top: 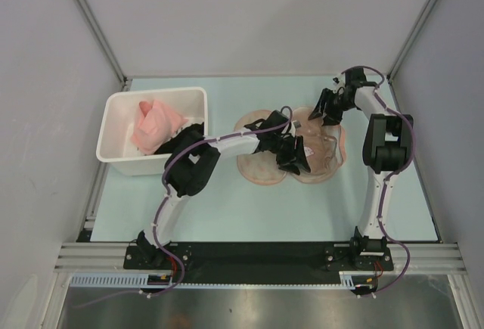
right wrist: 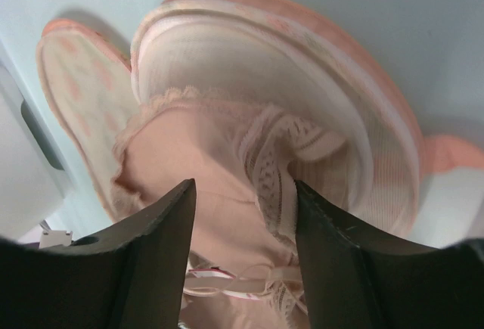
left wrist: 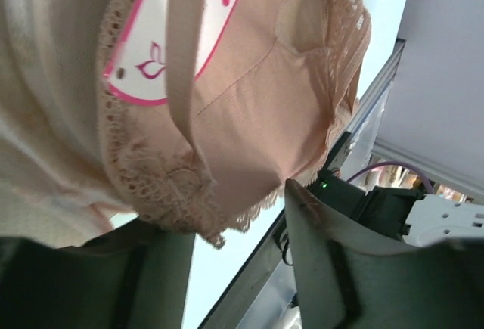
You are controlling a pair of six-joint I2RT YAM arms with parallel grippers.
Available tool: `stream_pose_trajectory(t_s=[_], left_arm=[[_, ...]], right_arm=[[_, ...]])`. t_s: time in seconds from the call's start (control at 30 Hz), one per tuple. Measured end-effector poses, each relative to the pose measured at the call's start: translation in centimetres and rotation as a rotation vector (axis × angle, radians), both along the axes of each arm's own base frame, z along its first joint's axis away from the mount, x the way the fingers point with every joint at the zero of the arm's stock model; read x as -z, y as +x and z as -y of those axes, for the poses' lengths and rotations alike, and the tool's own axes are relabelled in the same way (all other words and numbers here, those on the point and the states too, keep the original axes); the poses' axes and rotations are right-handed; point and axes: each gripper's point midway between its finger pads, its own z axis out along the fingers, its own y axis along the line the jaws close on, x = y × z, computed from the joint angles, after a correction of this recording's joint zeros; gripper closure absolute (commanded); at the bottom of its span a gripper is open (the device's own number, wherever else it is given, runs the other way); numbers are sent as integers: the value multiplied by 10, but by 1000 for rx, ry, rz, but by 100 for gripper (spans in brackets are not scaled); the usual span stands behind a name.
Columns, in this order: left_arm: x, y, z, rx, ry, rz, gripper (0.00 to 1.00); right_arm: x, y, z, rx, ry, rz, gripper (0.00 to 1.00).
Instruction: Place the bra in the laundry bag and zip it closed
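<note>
The laundry bag [top: 261, 169] lies open on the pale surface [top: 227, 208], right of the middle, with its two lobes spread side by side and the white lining facing up. The bra [top: 321, 150] is inside it, bunched on the right-hand lobe. The rim is not zipped.

The left arm reaches across from its base, and the left claw [top: 293, 159] is down over the middle of the bag. In the left wrist view, the bra [left wrist: 257, 117] fills most of the frame: smooth beige fabric with a lace edge, a thin strap, and a white tag [left wrist: 144, 45] with a pink border. The left claw [left wrist: 238, 223] has its fingers [left wrist: 340, 268] set apart. The lace hem hangs near the tips and the surface shows through the gap. I cannot tell whether any fabric is touching a finger.

The right claw [top: 327, 108] sits at the far right edge of the bag. In its own view, the right claw [right wrist: 243, 189] is spread moderately wide with nothing caught between the fingers [right wrist: 151, 253]. Beyond them, the bra [right wrist: 204, 162] rests in the white-lined lobe of the laundry bag [right wrist: 340, 94].

A white plastic bin [top: 121, 159] stands well apart on the left side of the surface, with a pink cloth [top: 155, 121] inside.
</note>
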Motion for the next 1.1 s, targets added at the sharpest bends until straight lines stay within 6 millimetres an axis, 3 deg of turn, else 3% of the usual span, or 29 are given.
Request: stream_pose_trajectory(t_s=[0.17,0.27,0.47,0.6,0.73,0.9,1.1], left_arm=[[-8,-1,-13,17,21,33,35],[-26,2,-21,25,19,81,34],[-76,2,-39,39,-15,199,34],[-91,-6,-57,42,-9,237,36],[-90,-15,-72,48,13,244,37],[-73,-31,-91,57,57,206,37],[-62,-39,-106,48,89,175,38]], right_arm=[[-14,-15,10,36,-50,-44,26],[-34,-29,20,74,-80,-42,20],[-64,-65,44,158,-114,-13,21],[-51,-84,53,194,-80,-33,22],[-20,-95,57,217,-44,-81,26],[-6,-86,59,237,-19,-65,33],[-6,-75,58,263,5,-32,46]])
